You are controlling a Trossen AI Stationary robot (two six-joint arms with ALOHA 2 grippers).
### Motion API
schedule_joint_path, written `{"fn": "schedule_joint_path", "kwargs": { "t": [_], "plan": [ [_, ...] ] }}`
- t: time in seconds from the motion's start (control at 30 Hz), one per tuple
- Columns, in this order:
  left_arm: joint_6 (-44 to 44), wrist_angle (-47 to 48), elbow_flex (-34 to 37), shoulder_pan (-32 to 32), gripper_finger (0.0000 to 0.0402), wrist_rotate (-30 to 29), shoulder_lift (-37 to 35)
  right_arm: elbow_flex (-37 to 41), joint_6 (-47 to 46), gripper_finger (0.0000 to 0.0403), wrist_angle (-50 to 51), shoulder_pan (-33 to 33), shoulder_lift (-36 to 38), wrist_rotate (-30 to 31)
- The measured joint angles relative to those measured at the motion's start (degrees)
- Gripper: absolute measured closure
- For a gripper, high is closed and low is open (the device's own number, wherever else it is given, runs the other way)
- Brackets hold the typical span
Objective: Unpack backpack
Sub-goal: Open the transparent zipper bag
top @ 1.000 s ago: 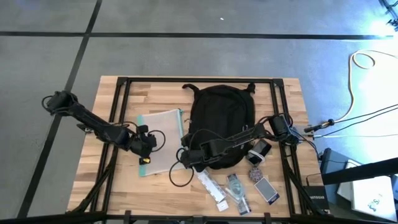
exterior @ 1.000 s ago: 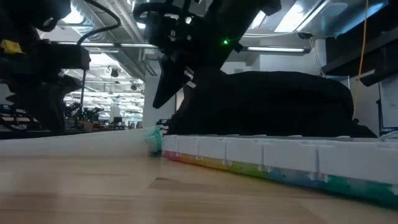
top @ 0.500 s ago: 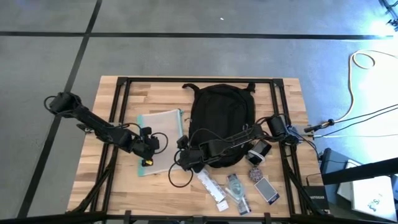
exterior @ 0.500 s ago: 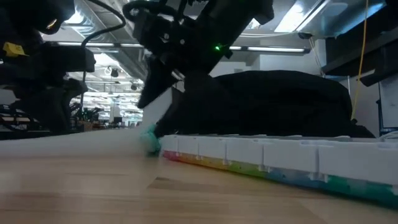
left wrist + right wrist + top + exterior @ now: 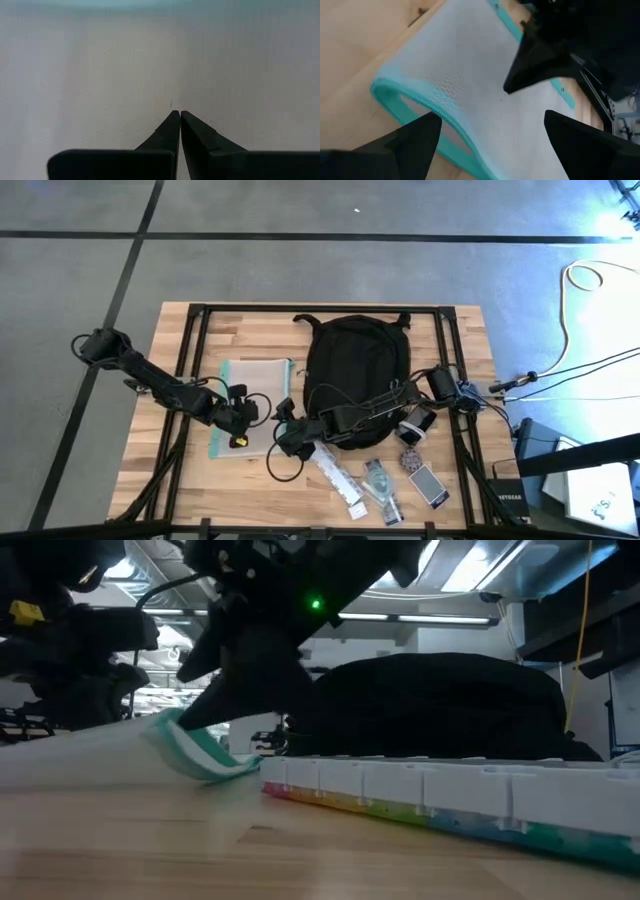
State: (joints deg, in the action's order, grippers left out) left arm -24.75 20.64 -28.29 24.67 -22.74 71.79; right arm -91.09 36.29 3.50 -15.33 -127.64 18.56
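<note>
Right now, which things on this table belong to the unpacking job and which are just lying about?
Job:
backpack
mesh pouch, under both grippers
right gripper, open
left gripper, shut

Lying about:
pill organizer
small items by the backpack

The backpack (image 5: 357, 370) is large, black, rounded and oval, lying flat on the wooden table's middle toward the far edge, straps trailing at its far end; it bulks dark in the low view (image 5: 450, 705).
</note>
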Motion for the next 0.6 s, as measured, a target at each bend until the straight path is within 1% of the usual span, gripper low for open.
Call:
{"fn": "schedule_joint_path", "kwargs": {
  "t": [0.17, 0.3, 0.37, 0.47, 0.6],
  "plan": [
    [1.0, -1.4, 0.0, 0.0, 0.0401, -0.3, 0.0, 0.0, 5.5, 0.0068, -4.3, 0.0, -2.8, 0.0],
    [0.9, -1.7, 0.0, 0.0, 0.0401, -0.3, 0.0, 0.0, 6.0, 0.0069, -8.2, 0.0, -3.6, 0.6],
    [0.9, -1.7, 0.0, 0.0, 0.0401, -0.3, 0.0, 0.0, 6.1, 0.0078, -9.0, 0.0, -3.7, 0.9],
    [1.0, -1.7, 0.0, 0.0, 0.0401, -0.3, 0.0, 0.0, 6.2, 0.0111, -9.5, 0.0, -3.7, 0.9],
    [1.0, -1.8, 0.0, 0.0, 0.0402, -0.4, 0.0, 0.0, 6.2, 0.0186, -9.5, 0.0, -3.7, 0.9]
  ]
}}
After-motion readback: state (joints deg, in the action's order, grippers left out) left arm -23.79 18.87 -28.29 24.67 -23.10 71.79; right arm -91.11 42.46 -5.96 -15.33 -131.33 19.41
